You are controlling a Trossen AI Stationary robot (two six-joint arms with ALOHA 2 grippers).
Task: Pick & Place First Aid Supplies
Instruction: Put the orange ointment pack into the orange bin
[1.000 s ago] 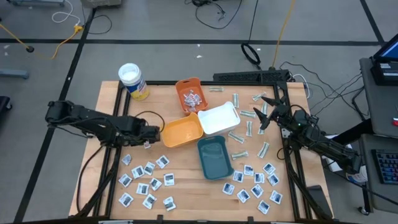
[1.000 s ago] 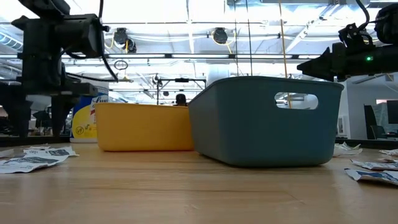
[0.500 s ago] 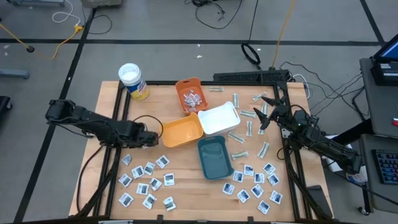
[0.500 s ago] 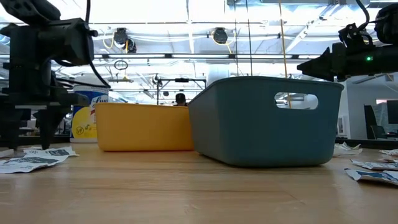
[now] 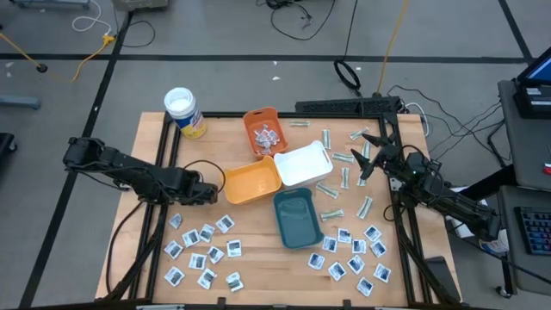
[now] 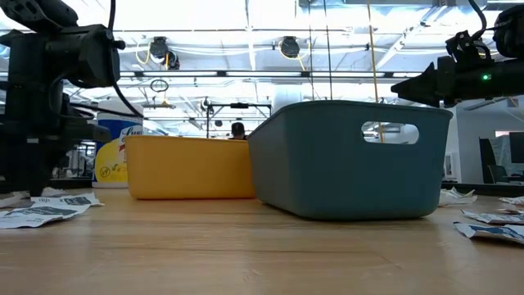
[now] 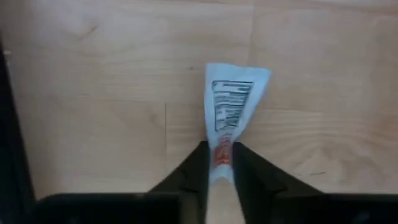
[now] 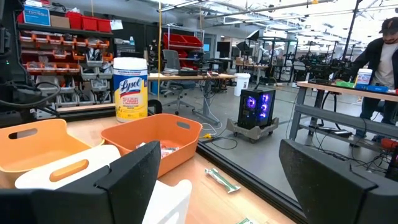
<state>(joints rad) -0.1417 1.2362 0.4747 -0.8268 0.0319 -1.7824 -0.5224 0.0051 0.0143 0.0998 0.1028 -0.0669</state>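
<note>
On the wooden table's left side, the left gripper [image 5: 207,195] pinches one square white sachet [image 7: 229,109] against the surface, while most packets lie unsorted, the far orange tray [image 5: 263,131] holds several, and the right gripper [image 5: 368,158] hovers spread.

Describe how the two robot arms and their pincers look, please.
Both arms are dark, jointed and slim. The left pincer has two black tapered fingers. The right pincer has broad, flat black fingers. A small green light glows on the right arm. A black cable loops from the left arm.
</note>
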